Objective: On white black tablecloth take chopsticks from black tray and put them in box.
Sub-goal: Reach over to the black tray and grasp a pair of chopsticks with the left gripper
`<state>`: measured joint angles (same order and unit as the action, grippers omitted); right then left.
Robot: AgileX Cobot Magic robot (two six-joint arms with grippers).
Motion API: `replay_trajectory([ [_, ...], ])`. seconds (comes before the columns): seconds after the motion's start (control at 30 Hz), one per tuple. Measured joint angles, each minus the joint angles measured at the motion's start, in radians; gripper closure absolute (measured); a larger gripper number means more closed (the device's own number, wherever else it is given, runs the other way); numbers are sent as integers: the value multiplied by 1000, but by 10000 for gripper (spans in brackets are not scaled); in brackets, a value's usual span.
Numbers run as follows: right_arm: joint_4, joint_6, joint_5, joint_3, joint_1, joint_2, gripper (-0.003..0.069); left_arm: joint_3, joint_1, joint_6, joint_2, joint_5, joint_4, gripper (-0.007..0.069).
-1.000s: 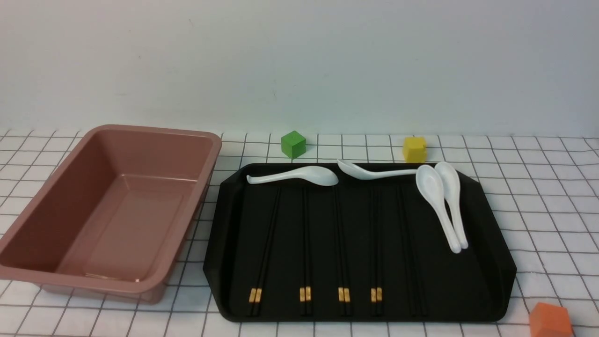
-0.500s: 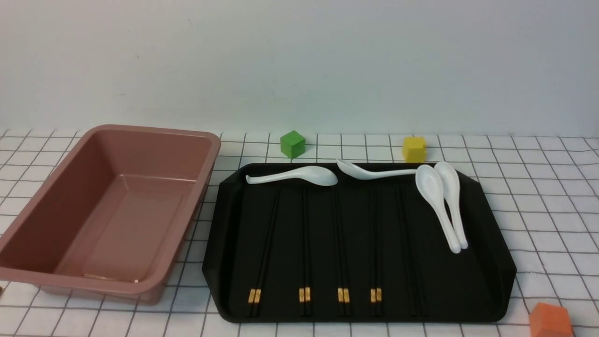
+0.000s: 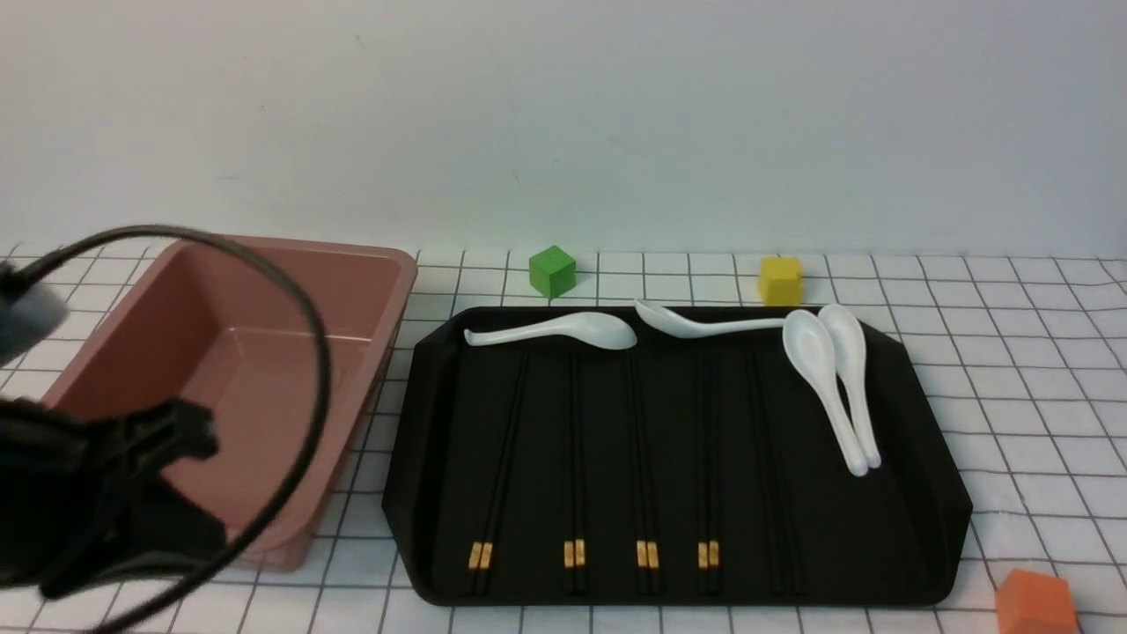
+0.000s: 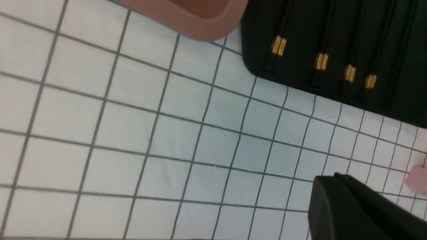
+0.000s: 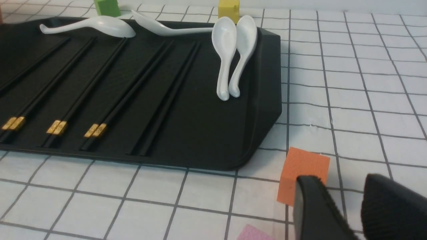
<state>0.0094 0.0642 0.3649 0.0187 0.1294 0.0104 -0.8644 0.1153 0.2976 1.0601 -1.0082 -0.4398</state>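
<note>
Several pairs of black chopsticks [image 3: 574, 458] with gold bands lie side by side, lengthwise, on the black tray [image 3: 916, 458], which rests on the checked tablecloth [image 3: 1039, 352]. The pink-brown box [image 3: 387, 299] stands empty to the tray's left. My left gripper [image 4: 328, 181] is shut on nothing and hovers over bare cloth near the tray's front left corner [image 4: 260, 40] and the box's corner [image 4: 200, 23]. In the front view the left arm [image 3: 88, 493] is a dark blur across the box's near end. My right gripper [image 5: 340, 181] is open, over the cloth beside the orange cube [image 5: 302, 166].
Several white spoons [image 3: 828, 379] lie along the tray's far edge and right side. A green cube [image 3: 551, 270] and a yellow cube [image 3: 780, 280] sit behind the tray. The orange cube [image 3: 1037, 603] sits off its front right corner. A pink block [image 5: 253, 233] lies near the right gripper.
The left arm and its cable have swung into the front view at the lower left, in front of the box, and its jaws have closed. Tray, chopsticks and cubes are unmoved.
</note>
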Motion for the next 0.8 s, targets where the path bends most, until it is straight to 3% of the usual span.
replay_trajectory([
  [0.13,0,0,0,0,0,0,419,-81,51,-72,215,-2,-70,637],
  [0.33,0,0,0,0,0,0,419,-253,224,-70,553,10,-14,633],
  [0.53,0,0,0,0,0,0,419,-477,372,51,832,14,170,540],
  [0.73,0,0,0,0,0,0,419,-620,440,172,971,-13,385,407],
  [0.8,0,0,0,0,0,0,419,-630,442,173,985,-14,406,385],
])
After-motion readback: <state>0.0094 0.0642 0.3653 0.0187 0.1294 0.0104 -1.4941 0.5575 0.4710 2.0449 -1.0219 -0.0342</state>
